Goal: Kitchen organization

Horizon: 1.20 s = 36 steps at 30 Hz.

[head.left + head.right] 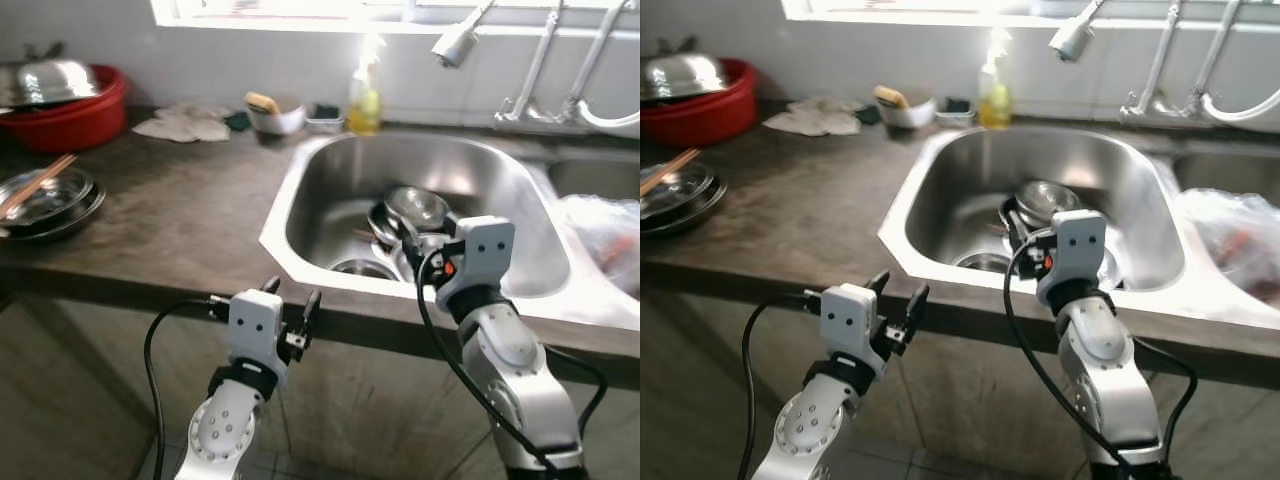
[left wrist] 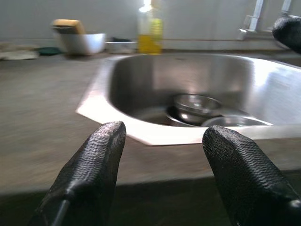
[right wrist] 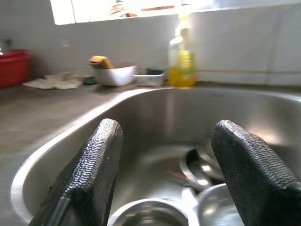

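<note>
Right gripper [image 3: 162,181]: we hold it spread over the sink's [image 1: 300,170] front rim, lined up on the steel bowls [image 1: 415,208]
Left gripper [image 2: 162,176]: spread, empty, waiting at the counter's [image 1: 170,220] front edge

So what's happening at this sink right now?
The robot stands at the kitchen counter facing the sink, where several metal bowls sit. Its right claw is open and reaches over the basin above the bowls, holding nothing. The left claw, also open and empty, hovers at the counter's front edge. Nothing has been picked up yet.
</note>
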{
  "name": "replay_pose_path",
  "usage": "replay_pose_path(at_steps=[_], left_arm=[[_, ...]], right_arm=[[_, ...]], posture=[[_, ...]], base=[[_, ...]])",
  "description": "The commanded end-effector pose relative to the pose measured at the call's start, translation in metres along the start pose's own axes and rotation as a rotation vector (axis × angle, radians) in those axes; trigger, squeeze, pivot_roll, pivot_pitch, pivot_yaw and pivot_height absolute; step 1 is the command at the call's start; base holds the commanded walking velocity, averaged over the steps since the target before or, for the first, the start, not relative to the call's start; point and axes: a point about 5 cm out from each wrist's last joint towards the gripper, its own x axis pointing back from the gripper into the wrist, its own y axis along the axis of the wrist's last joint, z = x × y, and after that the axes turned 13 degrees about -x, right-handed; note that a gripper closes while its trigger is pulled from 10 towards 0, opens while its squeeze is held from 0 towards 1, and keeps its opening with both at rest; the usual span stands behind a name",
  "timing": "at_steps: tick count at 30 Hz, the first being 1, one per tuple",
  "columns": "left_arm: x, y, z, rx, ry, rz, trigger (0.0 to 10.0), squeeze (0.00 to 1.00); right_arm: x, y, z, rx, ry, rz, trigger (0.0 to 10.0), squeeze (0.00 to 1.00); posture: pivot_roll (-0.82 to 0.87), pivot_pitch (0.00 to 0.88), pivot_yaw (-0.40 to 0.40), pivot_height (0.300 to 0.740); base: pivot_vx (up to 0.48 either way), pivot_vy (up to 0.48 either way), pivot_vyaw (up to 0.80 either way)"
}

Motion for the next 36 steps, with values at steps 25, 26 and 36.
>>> replay_pose_path(at_steps=[25,26,36], left_arm=[[0.007,-0.007,-0.002,0.011,-0.003,0.03,10.0,0.0],[0.007,-0.007,-0.002,0.011,-0.002,0.03,10.0,0.0],[0.006,-0.002,-0.001,-0.055,0.003,-0.056,10.0,0.0]], right_arm=[[0.002,-0.008,0.019,-0.063,0.015,0.043,10.0,0.0],[0.002,-0.008,0.019,-0.062,0.016,0.043,10.0,0.0],[0.0,-0.007,0.022,-0.023,0.043,0.044,10.0,0.0]], posture=[[0.09,0.047,-0.006,0.74],[0.09,0.047,-0.006,0.74],[0.09,0.047,-0.008,0.74]], base=[[0.0,0.353,0.1],[0.0,0.461,0.0],[0.0,0.459,0.4]])
